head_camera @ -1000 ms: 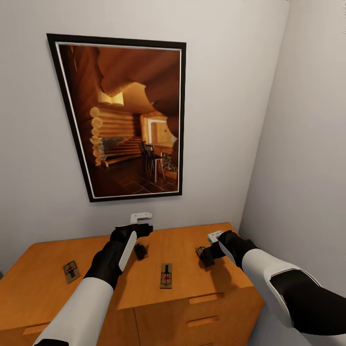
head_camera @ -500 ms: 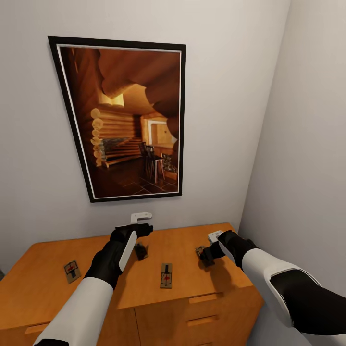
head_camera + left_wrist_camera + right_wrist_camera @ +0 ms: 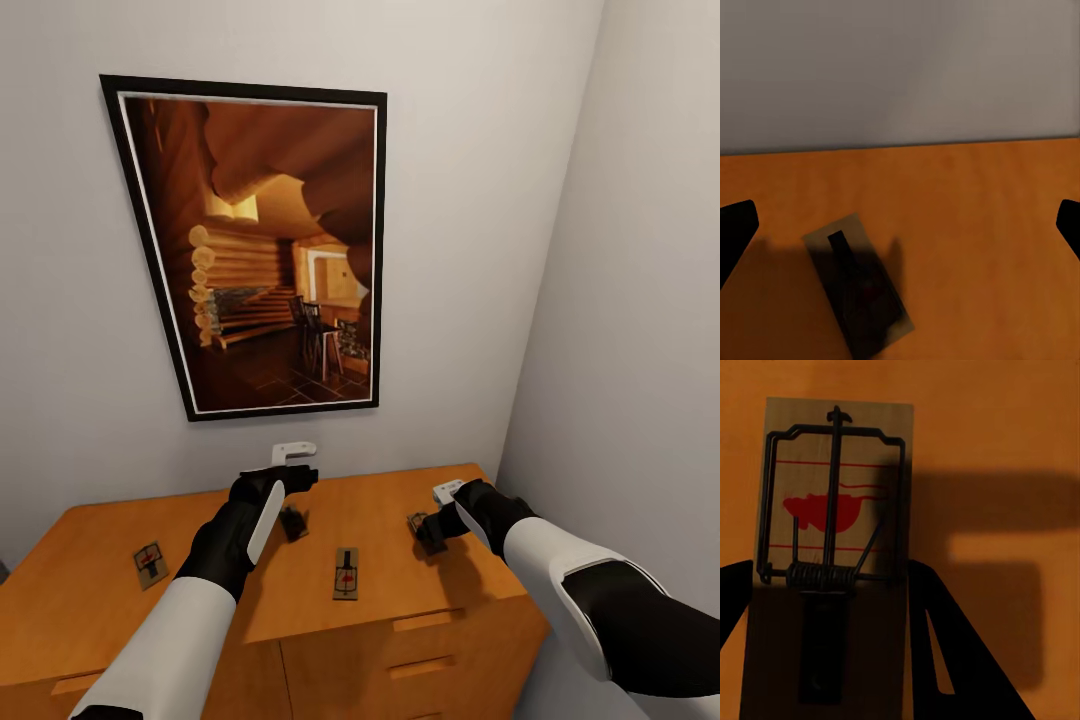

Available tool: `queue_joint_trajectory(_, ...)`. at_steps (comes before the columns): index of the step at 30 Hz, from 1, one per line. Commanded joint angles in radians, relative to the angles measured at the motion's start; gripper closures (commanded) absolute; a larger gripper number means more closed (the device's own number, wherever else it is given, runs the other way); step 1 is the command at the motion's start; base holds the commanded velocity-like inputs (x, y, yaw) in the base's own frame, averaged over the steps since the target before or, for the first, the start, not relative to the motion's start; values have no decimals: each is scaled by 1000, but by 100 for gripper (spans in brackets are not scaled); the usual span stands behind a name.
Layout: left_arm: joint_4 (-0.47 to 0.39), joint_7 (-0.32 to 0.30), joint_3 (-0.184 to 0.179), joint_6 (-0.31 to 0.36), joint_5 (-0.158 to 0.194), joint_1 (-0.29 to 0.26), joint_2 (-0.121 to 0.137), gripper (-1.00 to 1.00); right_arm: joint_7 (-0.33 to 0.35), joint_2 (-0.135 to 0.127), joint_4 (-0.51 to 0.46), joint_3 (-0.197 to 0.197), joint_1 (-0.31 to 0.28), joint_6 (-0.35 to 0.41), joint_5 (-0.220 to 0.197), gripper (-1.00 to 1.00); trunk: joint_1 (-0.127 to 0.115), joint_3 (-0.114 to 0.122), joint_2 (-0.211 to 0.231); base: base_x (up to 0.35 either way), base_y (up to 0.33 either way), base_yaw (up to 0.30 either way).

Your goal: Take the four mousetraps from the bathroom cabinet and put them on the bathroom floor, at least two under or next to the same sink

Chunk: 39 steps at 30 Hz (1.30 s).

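Observation:
The cabinet (image 3: 400, 500) is orange-brown, with its flat top below both arms. Two mousetraps lie free on it, one at the left (image 3: 150, 563) and one near the front edge (image 3: 345, 573). A third mousetrap (image 3: 293, 522) lies in shadow under my left gripper (image 3: 302, 477). In the left wrist view that trap (image 3: 859, 292) sits below my left gripper (image 3: 900, 217), which is wide open. My right gripper (image 3: 425, 527) is at the fourth mousetrap (image 3: 832, 457), and its fingers (image 3: 937, 645) press against both long edges. The floor and the sink are out of view.
A large framed picture (image 3: 270, 250) hangs on the wall behind the cabinet. A side wall (image 3: 640, 300) closes the corner right of the cabinet. Drawer fronts with handles (image 3: 420, 622) show below the top's front edge.

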Motion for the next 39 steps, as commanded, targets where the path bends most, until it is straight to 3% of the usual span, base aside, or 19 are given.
queue_joint_trajectory(1, -1, 8, -1, 4, 9, 0, 0, -100, 6, 0, -2, 2, 0, 5, 5, 100, 0, 0, -1, 0, 0, 0)
queue_joint_trajectory(17, -1, 8, -1, 4, 10, 0, 0, -100, 6, -5, -36, -6, 0, -25, 4, 100, 0, 0, -1, 0, 0, 0)
queue_joint_trajectory(21, -1, 8, -1, 4, 11, 0, 0, -100, 1, -31, -104, -8, 0, -32, 2, 100, 0, 0, -1, 0, 0, 0)
queue_joint_trajectory(24, -1, 8, -1, 4, 11, 0, 0, -100, 1, -65, -157, -16, -1, -34, -1, 100, 0, 0, -1, 0, 0, 0)
queue_joint_trajectory(27, -1, 8, -1, 3, 11, 0, 0, -100, 4, -92, -218, -45, 0, -32, -2, 100, 0, 0, -1, 0, 0, 0)
queue_joint_trajectory(31, -1, 8, -1, 2, 11, 0, 0, -100, 2, -100, -261, -68, 0, -22, -1, 100, 0, 0, -1, 0, 0, 0)
queue_joint_trajectory(39, -1, 8, -1, 2, 10, 0, 0, -100, 3, -102, -293, -75, 0, 29, 0, 100, 0, 0, -1, 0, 0, 0)
